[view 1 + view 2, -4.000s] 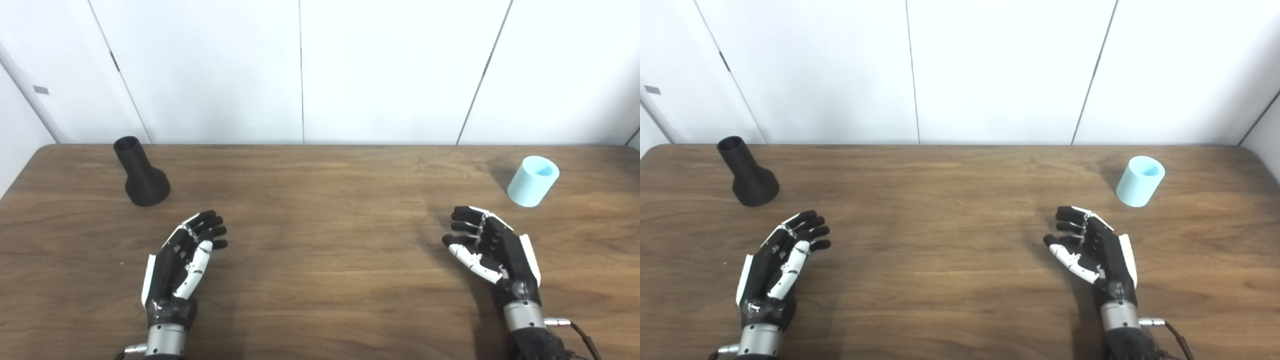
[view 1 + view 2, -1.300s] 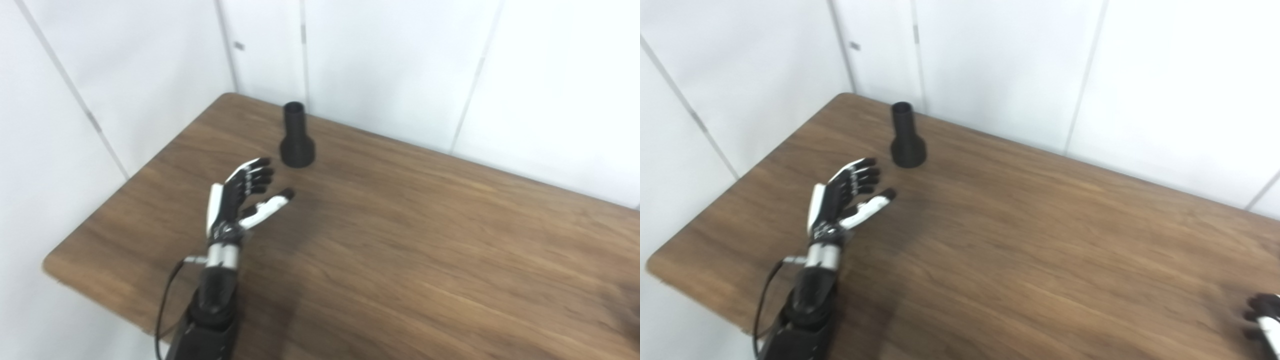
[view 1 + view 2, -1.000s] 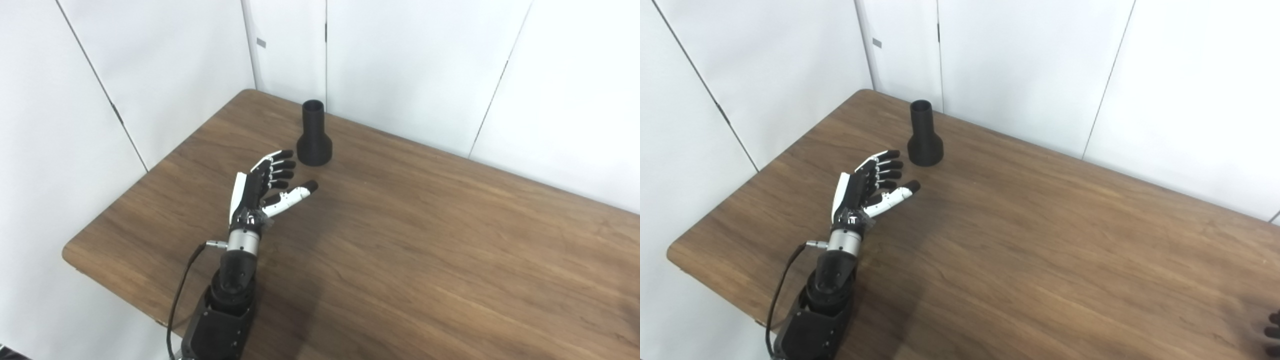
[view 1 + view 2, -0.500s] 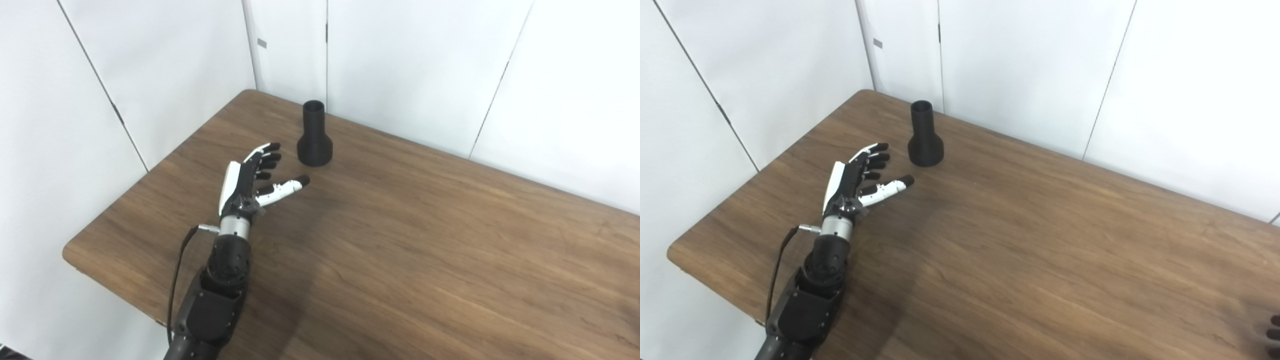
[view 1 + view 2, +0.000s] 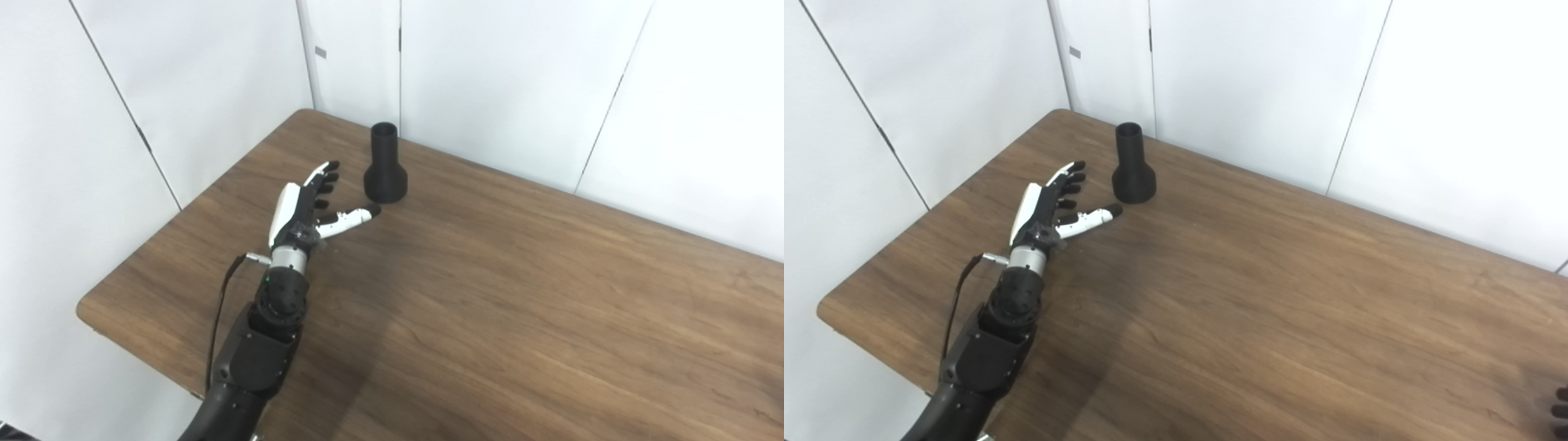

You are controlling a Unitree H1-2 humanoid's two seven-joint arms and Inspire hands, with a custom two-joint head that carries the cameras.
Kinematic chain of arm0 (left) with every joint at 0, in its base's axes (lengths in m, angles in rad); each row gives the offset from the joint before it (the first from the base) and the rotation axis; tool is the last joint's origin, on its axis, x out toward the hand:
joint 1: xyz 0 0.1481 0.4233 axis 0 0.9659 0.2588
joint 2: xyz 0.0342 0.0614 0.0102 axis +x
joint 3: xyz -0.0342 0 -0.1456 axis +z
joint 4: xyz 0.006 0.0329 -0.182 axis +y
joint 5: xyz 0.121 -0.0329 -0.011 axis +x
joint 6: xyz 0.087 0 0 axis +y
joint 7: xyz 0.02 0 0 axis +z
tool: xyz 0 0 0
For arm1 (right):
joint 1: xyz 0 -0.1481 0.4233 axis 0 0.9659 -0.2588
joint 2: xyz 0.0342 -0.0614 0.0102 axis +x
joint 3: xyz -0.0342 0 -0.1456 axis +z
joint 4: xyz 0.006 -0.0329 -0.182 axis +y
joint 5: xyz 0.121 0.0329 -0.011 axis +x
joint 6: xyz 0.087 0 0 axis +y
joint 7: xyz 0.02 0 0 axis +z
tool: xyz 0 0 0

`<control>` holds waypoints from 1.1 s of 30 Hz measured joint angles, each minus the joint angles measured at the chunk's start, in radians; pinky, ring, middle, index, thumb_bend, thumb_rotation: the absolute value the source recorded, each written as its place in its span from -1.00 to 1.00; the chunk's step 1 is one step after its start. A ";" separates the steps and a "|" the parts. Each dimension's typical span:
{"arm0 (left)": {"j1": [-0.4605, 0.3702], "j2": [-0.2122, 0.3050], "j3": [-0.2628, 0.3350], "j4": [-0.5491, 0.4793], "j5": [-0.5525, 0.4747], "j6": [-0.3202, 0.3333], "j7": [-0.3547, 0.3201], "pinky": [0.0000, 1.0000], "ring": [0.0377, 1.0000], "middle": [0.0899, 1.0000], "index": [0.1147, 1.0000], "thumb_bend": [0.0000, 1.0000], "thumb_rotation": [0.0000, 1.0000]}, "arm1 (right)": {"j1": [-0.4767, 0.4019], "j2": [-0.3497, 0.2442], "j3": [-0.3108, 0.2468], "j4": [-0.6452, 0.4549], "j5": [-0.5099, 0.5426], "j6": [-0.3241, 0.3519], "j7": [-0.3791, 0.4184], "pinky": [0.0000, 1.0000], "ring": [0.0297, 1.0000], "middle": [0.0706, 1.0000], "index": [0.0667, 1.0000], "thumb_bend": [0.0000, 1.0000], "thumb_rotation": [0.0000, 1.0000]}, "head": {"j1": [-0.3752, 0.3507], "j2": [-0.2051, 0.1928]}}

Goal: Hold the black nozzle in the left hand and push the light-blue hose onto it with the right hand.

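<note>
The left hand, fingers spread and empty, reaches across the bench toward the black nozzle standing upright near the far corner, so next it must wrap the neck; right hand barely visible.

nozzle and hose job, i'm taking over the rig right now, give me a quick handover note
Left hand: open, holding nothing, just short of the nozzle, not touching it.
Right hand: only its fingertips show at the right eye view's lower right edge; state unclear.
Nozzle: upright on the table, near the far left corner.
Hose: out of view.
Done: nothing grasped.
Left: grasp nozzle, fetch hose, push it on.
</note>
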 measured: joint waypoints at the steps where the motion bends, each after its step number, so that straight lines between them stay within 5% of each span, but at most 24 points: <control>1: -0.005 0.005 -0.008 -0.001 0.012 0.017 -0.002 0.49 0.70 0.75 0.80 1.00 -0.07 | 0.000 0.000 0.000 0.000 -0.002 0.000 0.000 -0.25 -0.01 0.04 -0.06 0.43 0.16 | 0.000 0.000; 20: -0.107 0.072 -0.068 0.027 0.073 0.214 -0.065 0.53 0.74 0.80 0.78 1.00 -0.19 | 0.002 0.000 -0.003 -0.003 0.001 0.004 -0.001 -0.28 -0.04 0.01 -0.09 0.64 0.17 | -0.014 0.002; 33: -0.158 0.063 -0.041 0.068 0.258 0.220 -0.210 0.48 0.74 0.78 0.79 1.00 -0.21 | 0.011 0.000 -0.004 -0.020 0.000 0.018 -0.001 -0.25 -0.01 0.03 -0.08 0.71 0.17 | -0.029 0.006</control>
